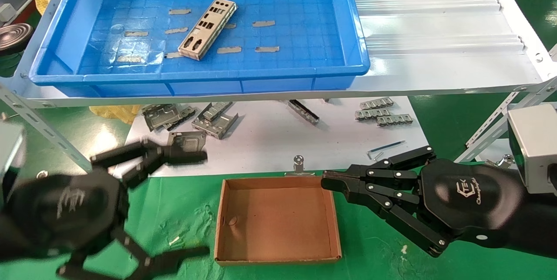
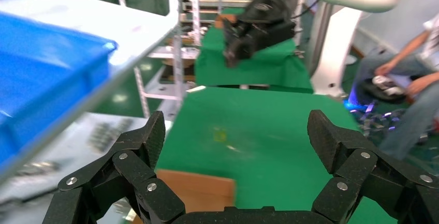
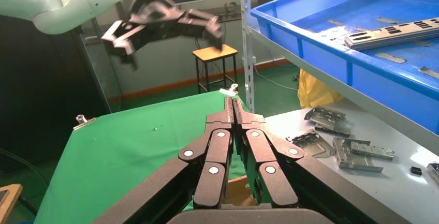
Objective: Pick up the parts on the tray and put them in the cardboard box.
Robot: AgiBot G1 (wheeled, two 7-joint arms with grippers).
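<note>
One of the parts, a silver punched plate (image 1: 208, 29), lies slantwise on the floor of the blue tray (image 1: 56, 32) on the raised shelf; the right wrist view shows the plate (image 3: 393, 32) and the tray (image 3: 331, 48) too. The cardboard box (image 1: 278, 223) sits on the green cloth below, its floor bare. My left gripper (image 1: 205, 204) hangs open and holds nothing, just left of the box; its jaws (image 2: 238, 133) are spread wide over the green cloth and a corner of the box (image 2: 196, 190). My right gripper (image 1: 326, 182) is shut on nothing, at the box's far right corner.
Bent grey brackets (image 1: 191, 119) and smaller ones (image 1: 383, 112) lie on the white sheet under the shelf, with a hex key (image 1: 387, 146) and a clip (image 1: 298, 165). Tape strips (image 1: 263, 23) dot the tray floor. Slanted shelf struts (image 1: 39, 128) flank the work area.
</note>
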